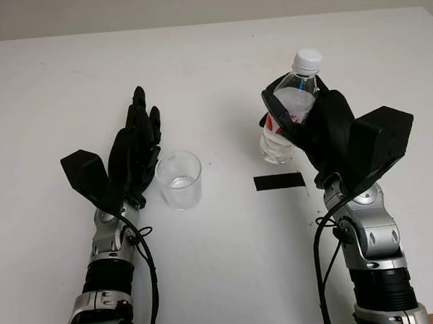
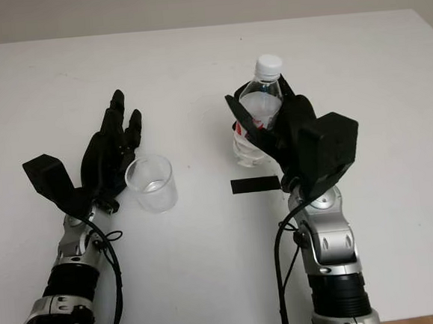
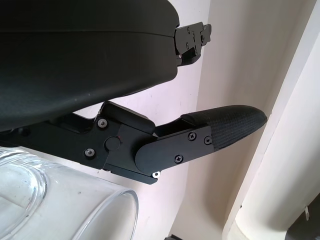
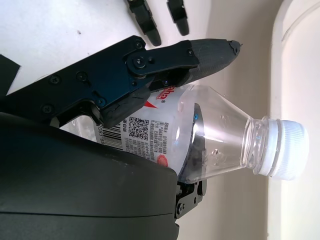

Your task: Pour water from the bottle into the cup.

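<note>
On the white table [image 1: 209, 65], the left hand [image 1: 135, 152] sits furthest left, open and holding nothing, just beside the clear plastic cup [image 1: 180, 180]. From the head views I cannot tell whether the hand touches the cup's wall. In the left wrist view one padded fingertip [image 3: 232, 125] reaches out past the cup's rim, with bare table under it. The cup stands upright on the table, mouth up, near the middle and a little to the left.

Right of the cup lies a short strip of black tape [image 1: 279, 181], flat on the table. Just behind it stands the water bottle [image 1: 294, 103], clear, with a red-and-white label and its white cap [image 1: 307, 59] on. The right hand [image 1: 315, 124] is wrapped around the bottle's middle, fingers clasped over the label. The bottle leans slightly, neck above the hand, its base at the table
</note>
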